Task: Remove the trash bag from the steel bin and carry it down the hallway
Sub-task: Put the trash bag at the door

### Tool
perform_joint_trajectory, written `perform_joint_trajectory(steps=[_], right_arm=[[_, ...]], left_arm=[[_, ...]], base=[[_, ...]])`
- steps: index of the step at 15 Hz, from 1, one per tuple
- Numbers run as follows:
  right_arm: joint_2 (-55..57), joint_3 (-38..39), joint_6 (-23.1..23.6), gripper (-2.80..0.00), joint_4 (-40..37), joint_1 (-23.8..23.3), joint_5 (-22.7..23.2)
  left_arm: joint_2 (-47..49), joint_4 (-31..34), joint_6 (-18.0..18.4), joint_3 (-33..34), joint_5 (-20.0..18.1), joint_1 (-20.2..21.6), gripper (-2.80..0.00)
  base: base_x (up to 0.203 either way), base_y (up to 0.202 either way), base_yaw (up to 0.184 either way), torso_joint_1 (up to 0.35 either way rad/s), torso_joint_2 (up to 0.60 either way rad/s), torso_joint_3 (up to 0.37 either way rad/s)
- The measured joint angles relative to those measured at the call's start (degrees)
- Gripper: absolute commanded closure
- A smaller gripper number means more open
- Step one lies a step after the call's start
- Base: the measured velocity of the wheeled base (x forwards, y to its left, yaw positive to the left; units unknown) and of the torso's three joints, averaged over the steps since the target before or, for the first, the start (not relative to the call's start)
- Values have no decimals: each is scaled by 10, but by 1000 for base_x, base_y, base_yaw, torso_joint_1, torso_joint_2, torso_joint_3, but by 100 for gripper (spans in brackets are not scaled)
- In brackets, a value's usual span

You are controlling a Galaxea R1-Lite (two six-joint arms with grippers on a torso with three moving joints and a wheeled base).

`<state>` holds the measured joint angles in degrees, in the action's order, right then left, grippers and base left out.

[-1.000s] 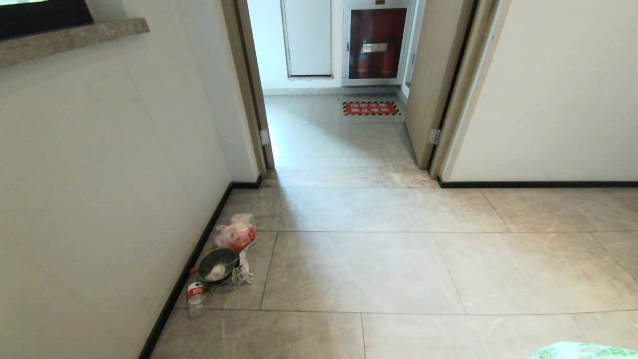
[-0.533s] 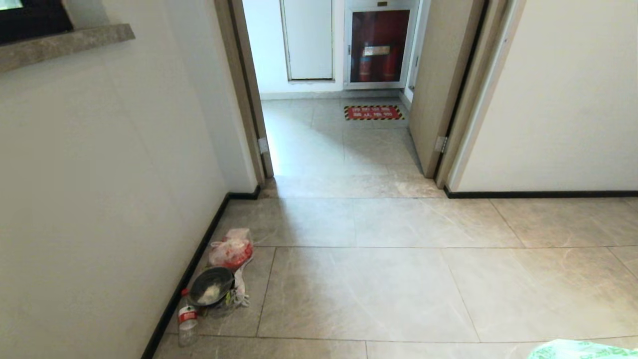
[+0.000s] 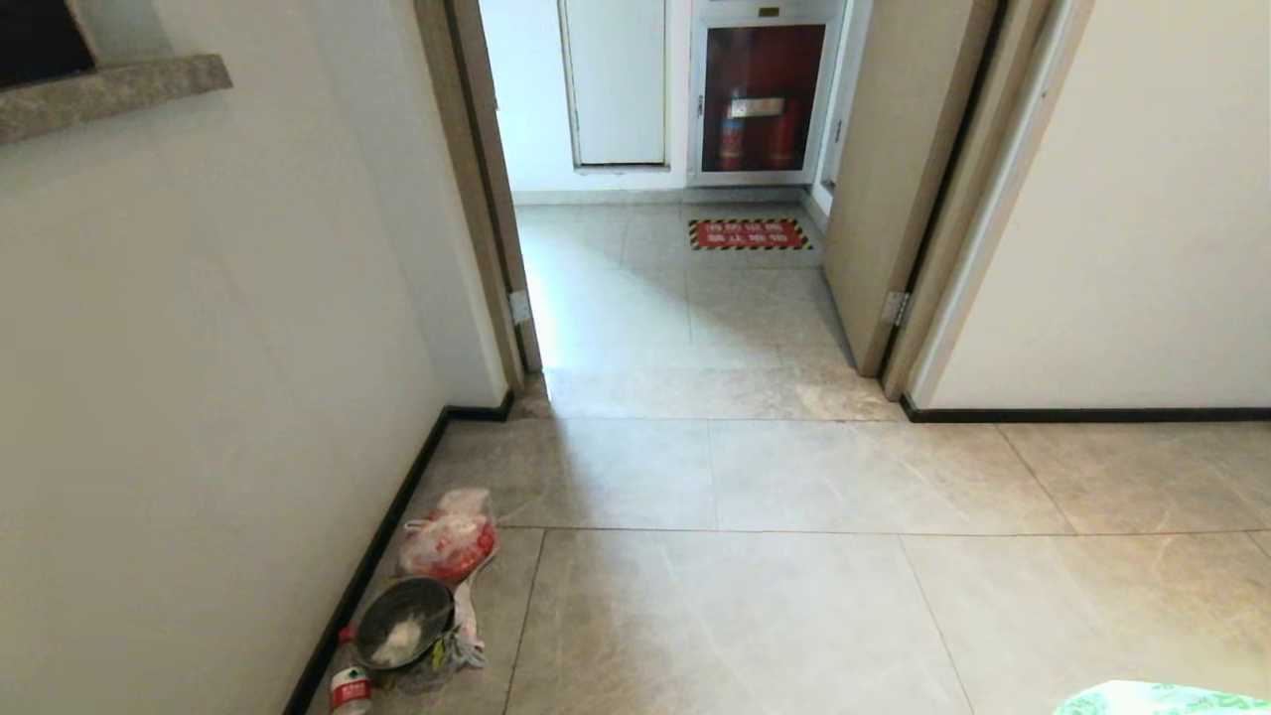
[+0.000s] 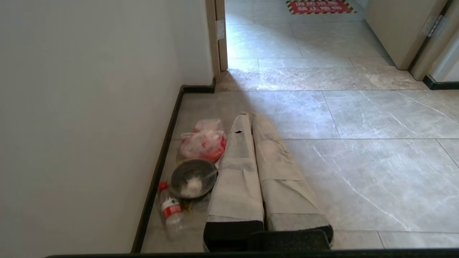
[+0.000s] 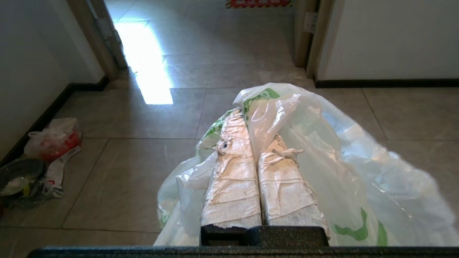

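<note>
1. My left gripper (image 4: 251,118) is hanging with its wrapped fingers pressed together, gripping nothing, well short of the pinkish-red bag (image 4: 203,141) by the baseboard (image 3: 369,566).
2. My right gripper (image 5: 251,132) is clamping fully closed on the trash bag (image 5: 333,157), which is draping over its fingers, well apart from that baseboard, above the hallway floor (image 3: 755,596).

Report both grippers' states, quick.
Left gripper: shut, empty.
Right gripper: shut on the trash bag.
</note>
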<state>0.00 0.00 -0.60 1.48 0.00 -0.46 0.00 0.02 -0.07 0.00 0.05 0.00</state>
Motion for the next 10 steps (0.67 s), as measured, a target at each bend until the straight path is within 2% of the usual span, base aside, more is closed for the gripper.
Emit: perform_joint_trajectory(steps=[5, 8, 10], right_arm=[[0, 0, 0, 0, 0, -1, 1], [1, 0, 1, 0, 0, 0, 0], [1, 0, 1, 0, 0, -1, 1]], left_arm=[[0, 1, 0, 0, 0, 0, 0], [0, 0, 0, 0, 0, 0, 0], [0, 1, 0, 0, 0, 0, 0]], base=[[174, 0, 1, 1, 4, 3], [0, 0, 0, 0, 0, 0], [5, 7, -154, 4, 2, 3]])
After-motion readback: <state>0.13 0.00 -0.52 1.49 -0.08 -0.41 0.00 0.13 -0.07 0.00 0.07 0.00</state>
